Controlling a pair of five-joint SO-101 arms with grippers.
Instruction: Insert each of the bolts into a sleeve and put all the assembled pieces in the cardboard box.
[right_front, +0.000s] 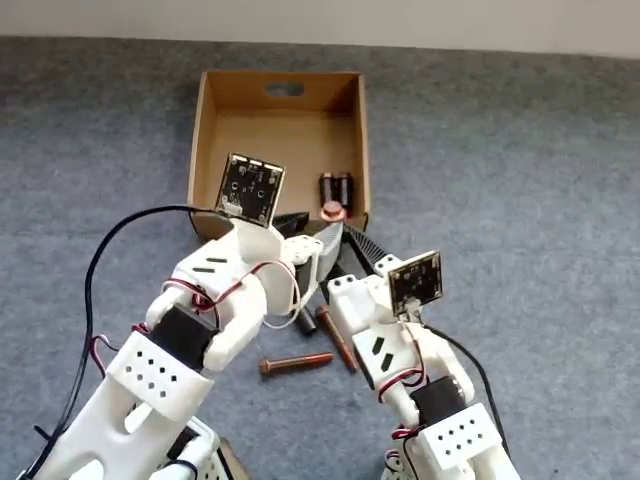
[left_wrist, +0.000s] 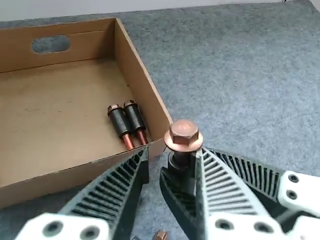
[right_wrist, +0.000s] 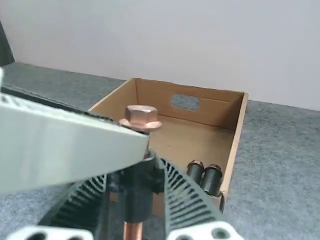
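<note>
A copper bolt (left_wrist: 183, 136) stands upright in a black sleeve (right_wrist: 134, 186), just outside the cardboard box's (right_front: 200, 150) near right corner. My right gripper (right_wrist: 135, 172) is shut on that sleeve, with the bolt head (right_wrist: 141, 118) sticking up above the fingers. My left gripper (left_wrist: 172, 154) stands open astride the same bolt. One of its fingers (right_wrist: 65, 150) lies close under the head. Two assembled pieces (right_front: 337, 188) lie side by side inside the box against its right wall.
Two loose copper bolts lie on the grey carpet between the arms, one flat (right_front: 295, 363) and one slanted (right_front: 337, 338). Most of the box floor (left_wrist: 55, 115) is bare. Open carpet stretches to the right of the box.
</note>
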